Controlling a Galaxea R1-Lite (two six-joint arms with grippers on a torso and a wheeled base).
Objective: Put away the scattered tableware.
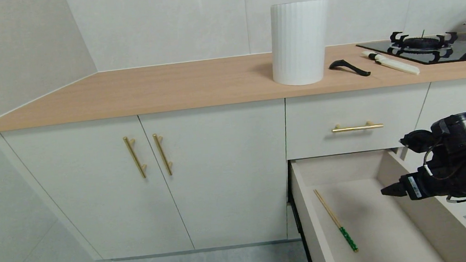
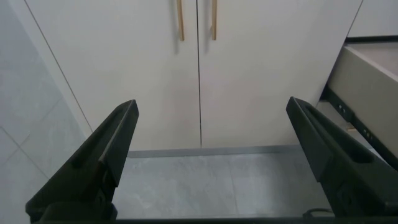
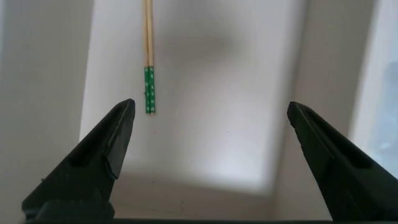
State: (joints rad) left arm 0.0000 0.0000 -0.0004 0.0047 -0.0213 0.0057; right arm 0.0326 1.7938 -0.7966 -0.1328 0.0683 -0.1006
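1. Hovering over the open drawer point(image 1: 306, 209), the right pincer point(image 3: 209, 112) is standing released, its jaws spread wide and carrying nothing.
2. The chopsticks point(image 1: 335, 220) are lying on the drawer floor, close to its left wall, so that piece is looking put away.
3. A black utensil point(image 1: 349, 67) and a pale knife point(image 1: 391, 63) are lying on the counter point(image 1: 170, 83), between the white ribbed canister point(image 1: 298, 43) and the hob point(image 1: 424, 49); these are the pieces waiting their turn.
4. The left pincer point(image 2: 211, 106) is also gaping empty, facing the cabinet doors point(image 2: 249, 81) low down beside the drawer.
5. The step in hand is, by my reading, the gap between one deposit and the next pickup.
6. The next move is probably calling for the right arm to be rising to the counter and closing across the black utensil's handle. That piece is lying flat and thin, so the jaws are needing to come in low, almost touching the surface.
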